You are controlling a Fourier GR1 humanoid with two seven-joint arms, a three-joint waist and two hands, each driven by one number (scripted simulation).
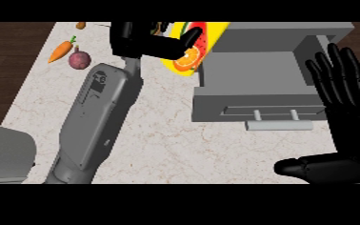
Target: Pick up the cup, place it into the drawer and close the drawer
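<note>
A yellow cup [191,57] with a fruit print hangs tilted at the top middle, right at the left wall of the open grey drawer [243,102]. My left hand [144,40] is curled round the cup and hides much of it; its grey forearm runs down to the lower left. The drawer's inside is bare, and its front carries a pale handle [278,115]. My right hand [339,93] rests open at the right edge, fingers up, just right of the drawer front, its thumb low at the bottom right.
A carrot [62,50] and a purple round vegetable [79,59] lie at the counter's far left. A small orange thing [81,25] sits at the top edge. The grey cabinet block [288,33] rises behind the drawer. A grey object [14,153] shows at the lower left.
</note>
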